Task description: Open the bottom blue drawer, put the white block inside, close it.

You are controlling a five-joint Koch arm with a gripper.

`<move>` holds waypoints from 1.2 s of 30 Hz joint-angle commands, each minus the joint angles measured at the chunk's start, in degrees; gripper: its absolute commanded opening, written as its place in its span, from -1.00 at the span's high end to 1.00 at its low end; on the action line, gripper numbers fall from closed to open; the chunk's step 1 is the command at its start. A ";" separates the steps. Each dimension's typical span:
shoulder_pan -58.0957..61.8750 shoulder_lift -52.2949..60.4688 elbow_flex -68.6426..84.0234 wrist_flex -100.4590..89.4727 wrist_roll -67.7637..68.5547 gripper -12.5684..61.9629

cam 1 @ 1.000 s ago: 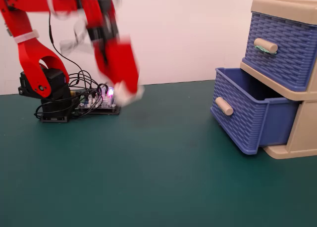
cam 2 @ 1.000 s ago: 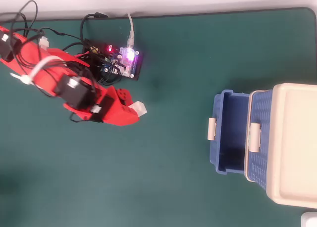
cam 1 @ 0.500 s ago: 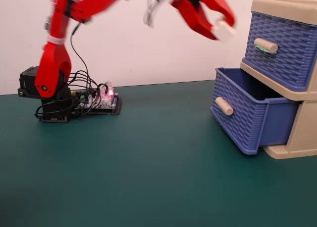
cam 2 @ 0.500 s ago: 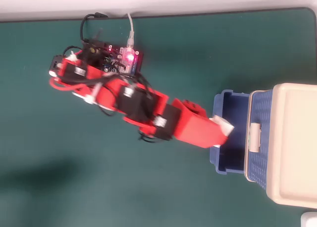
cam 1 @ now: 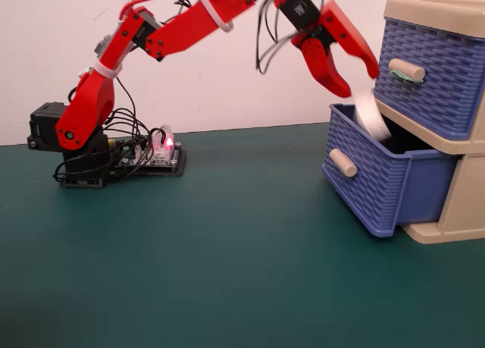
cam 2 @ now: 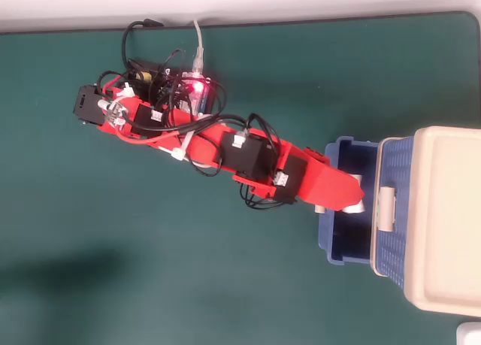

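Comparing the fixed view with half a second before, we saw that the red hobby arm's gripper (cam 1: 362,79) had dropped from high beside the upper blue drawer with green-taped handle (cam 1: 432,71) to just over the bottom blue wicker-textured plastic drawer (cam 1: 379,177), which stood pulled well out of the beige plastic frame (cam 1: 462,204). The two red jaws stood apart, and below them a long white smear marked the small white block (cam 1: 370,114) at the drawer's mouth. The smear read to us as a block already let go and falling, though the blur left that uncertain. The drawer's plain beige cylindrical handle (cam 1: 342,163) faced the dark green table mat (cam 1: 227,272).

Turning to the overhead view, we found the gripper (cam 2: 353,200) now reaching past the drawer's front wall, where earlier it had only reached the rim. A bit of the white block (cam 2: 356,207) showed at the tip, over the drawer's open hollow (cam 2: 342,240). We judged the placing nearly done, with closing the drawer left.
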 commanded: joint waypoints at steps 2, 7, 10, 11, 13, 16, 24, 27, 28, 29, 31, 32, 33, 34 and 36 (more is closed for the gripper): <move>-0.18 1.41 -2.46 -1.41 2.20 -0.25; 0.18 7.47 -1.93 3.87 1.67 -0.25; 0.53 10.11 -2.11 16.70 -4.13 -0.25; 0.53 10.02 -2.11 20.48 -7.38 -0.25; 0.70 9.67 -1.93 25.40 -13.89 -0.24; 1.58 7.12 -2.02 25.66 -25.14 -0.24; 2.20 -0.44 -2.55 24.52 -39.99 -0.24; 2.29 -3.16 -2.90 20.57 -39.64 -0.24; 2.29 -3.60 -2.81 19.16 -39.02 -0.24; 2.20 -4.04 -2.81 17.67 -38.32 -0.24; 2.20 -5.45 -2.90 14.24 -36.39 -0.24; 2.20 -6.15 -2.81 12.83 -35.95 -0.24; 2.20 -6.86 -2.90 11.07 -35.86 -0.24; 2.20 -7.21 -2.90 9.93 -35.77 -0.24; 2.20 -7.82 -2.90 7.29 -35.86 -0.24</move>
